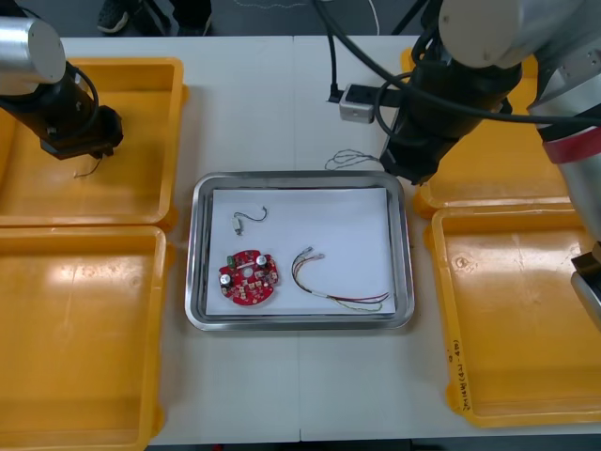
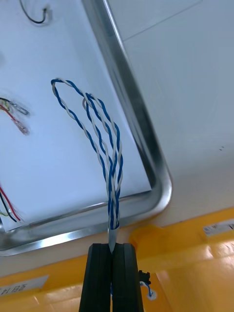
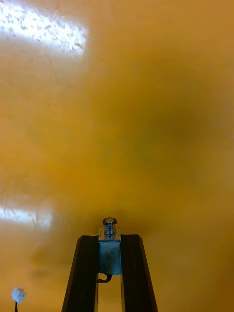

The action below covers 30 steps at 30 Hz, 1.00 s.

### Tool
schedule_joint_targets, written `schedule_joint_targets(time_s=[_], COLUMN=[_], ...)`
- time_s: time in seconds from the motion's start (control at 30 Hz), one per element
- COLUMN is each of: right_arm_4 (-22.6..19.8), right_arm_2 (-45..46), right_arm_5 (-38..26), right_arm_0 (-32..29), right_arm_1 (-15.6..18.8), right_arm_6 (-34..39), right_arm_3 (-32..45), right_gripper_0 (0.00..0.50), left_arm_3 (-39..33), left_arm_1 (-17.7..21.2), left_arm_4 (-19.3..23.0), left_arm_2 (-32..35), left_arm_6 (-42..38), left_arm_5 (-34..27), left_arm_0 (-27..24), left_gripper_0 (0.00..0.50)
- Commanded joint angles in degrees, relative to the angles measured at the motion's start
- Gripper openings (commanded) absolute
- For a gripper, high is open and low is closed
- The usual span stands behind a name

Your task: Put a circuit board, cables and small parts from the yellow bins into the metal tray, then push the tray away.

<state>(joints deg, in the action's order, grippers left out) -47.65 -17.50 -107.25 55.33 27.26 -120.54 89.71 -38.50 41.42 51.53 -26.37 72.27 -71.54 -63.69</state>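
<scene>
**Operator:** What does each gripper hold?

**Technician:** The right gripper [image 2: 113,247] is clamped narrow on 1 end of the twisted blue and white cable [image 2: 105,146]. The left gripper [image 3: 109,238] is closed on a small metal part [image 3: 109,253], low over the floor of the far left yellow bin [image 1: 141,103].

**Operator:** Where is the cable relative to the metal tray?

**Technician:** Its loops reach across the rim of the metal tray [image 2: 146,146] and over the white liner at the far right corner. The pinched end is outside the rim. I cannot tell whether the loops touch the liner.

**Operator:** What is the procedure for a clean drop?

**Technician:**
1. Advance the right gripper inward until the pinched end is past the rim.
2. Aim for the bare liner at the far right of the tray. Stay apart from the black cable [image 1: 249,219], the red and yellow cable [image 1: 338,287] and the circuit board [image 1: 251,278].
3. Lower until the loops lie flat, then open the fingers.

Releasing too early would likely leave the tail draped on the rim.

**Operator:** And the left arm?

**Technician:** Wait until the right arm is clear of the tray. Then lift the part straight up. A thin wire trails from the part and could snag on the bin wall.
</scene>
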Motion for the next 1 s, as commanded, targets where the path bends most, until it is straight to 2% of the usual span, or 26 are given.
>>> schedule_joint_targets(time_s=[0.03, 0.1, 0.27, 0.43, 0.53, 0.67, 0.7, 0.73, 1.0], right_arm_4=[0.01, 0.36, 3.0, 4.93, 4.58, 4.23, 4.23, 4.14, 4.32], right_arm_2=[-4.73, -5.79, -11.24, -15.02, -15.9, -17.3, -17.3, -18.09, -19.68], right_arm_5=[2.57, 3.28, 6.97, 8.9, 9.87, 11.71, 11.71, 12.59, 14.88], right_arm_0=[-0.66, -0.84, -1.01, -1.19, -1.19, -1.19, -1.19, -1.19, -1.19], right_arm_1=[-2.12, -2.48, -3.62, -4.58, -5.2, -5.64, -5.64, -5.64, -5.99], right_arm_6=[-0.84, -0.66, 0.13, 1.18, 1.62, 1.62, 1.62, 1.71, 2.06], right_arm_3=[1.7, 1.7, 1.7, 1.34, -0.59, -3.14, -3.14, -3.67, -6.39], right_gripper_0=[0.0, 0.0, 0.0, 0.0, 0.0, 0.0, 0.0, 0.0, 0.0], left_arm_3=[-0.26, -0.53, -6.59, -12.83, -16.44, -24.7, -24.7, -28.57, -46.41], left_arm_1=[1.56, 1.83, 3.58, 5.16, 5.16, 5.6, 5.6, 5.69, 5.52], left_arm_4=[1.38, 1.38, 0.41, -0.12, -0.12, -0.56, -0.56, -0.91, -1.79], left_arm_2=[0.44, 1.41, 5.8, 6.42, 6.42, 6.77, 6.77, 7.74, 11.69], left_arm_6=[4.81, 4.72, 3.14, -1.96, -4.68, -9.43, -9.43, -11.8, -22.52], left_arm_5=[-5.36, -6.68, -14.85, -19.42, -22.24, -26.02, -26.02, -27.69, -34.45], left_arm_0=[-6.36, -6.8, -7.15, -7.06, -7.06, -4.34, -4.34, -2.67, 5.06], left_gripper_0=[0.0, 0.0, 0.0, 0.0, 0.0, 0.0, 0.0, 0.0, 0.0])
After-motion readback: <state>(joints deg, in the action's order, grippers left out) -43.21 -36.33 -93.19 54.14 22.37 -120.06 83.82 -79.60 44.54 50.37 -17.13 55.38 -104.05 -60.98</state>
